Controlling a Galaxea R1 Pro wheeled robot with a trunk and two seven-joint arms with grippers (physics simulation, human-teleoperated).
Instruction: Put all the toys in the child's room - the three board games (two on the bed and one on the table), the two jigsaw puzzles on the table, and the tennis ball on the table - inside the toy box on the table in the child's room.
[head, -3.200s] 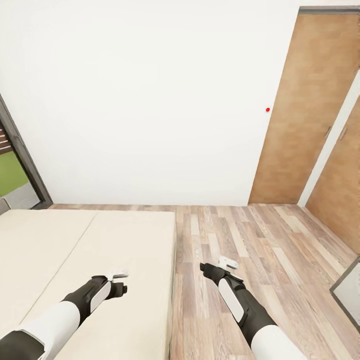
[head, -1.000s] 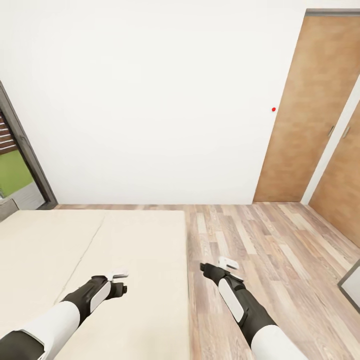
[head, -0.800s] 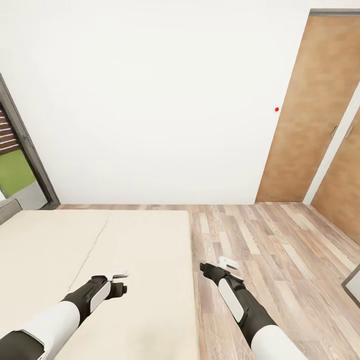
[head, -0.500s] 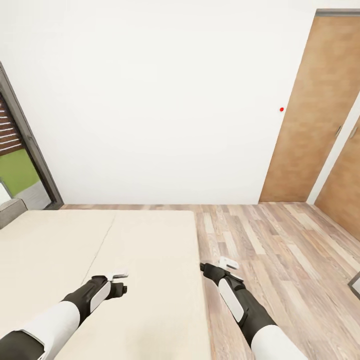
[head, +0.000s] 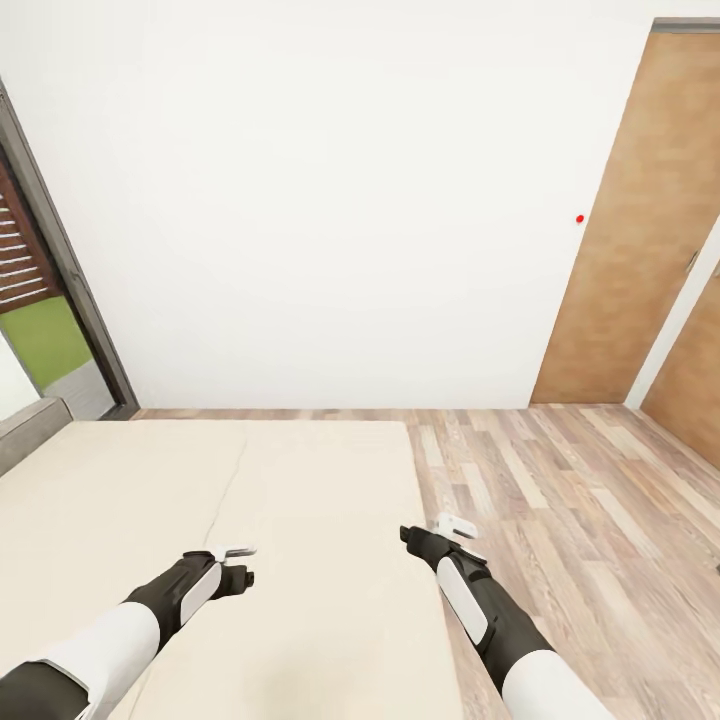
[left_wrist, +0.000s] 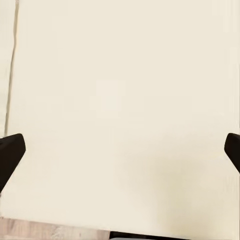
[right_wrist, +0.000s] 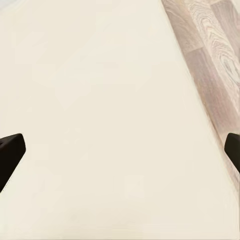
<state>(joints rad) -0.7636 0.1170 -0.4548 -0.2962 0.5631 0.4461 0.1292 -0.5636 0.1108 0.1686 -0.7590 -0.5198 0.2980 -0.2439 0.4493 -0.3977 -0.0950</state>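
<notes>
bed (head: 250, 500): bare mattress seen, no board games | left gripper (left_wrist: 120, 150), right gripper (right_wrist: 120, 150): jaws spread, empty | risk: games possibly beyond view, overlooked

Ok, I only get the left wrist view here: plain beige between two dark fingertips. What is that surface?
Observer: The bed, going by the head view; the left gripper hangs open above its mattress.
Operator: And the right gripper?
Observer: The right gripper is open too, above the bed's right edge, with the wood floor beside it.
Operator: What lies ahead?
Observer: A white wall, with a brown door at its right end.
</notes>
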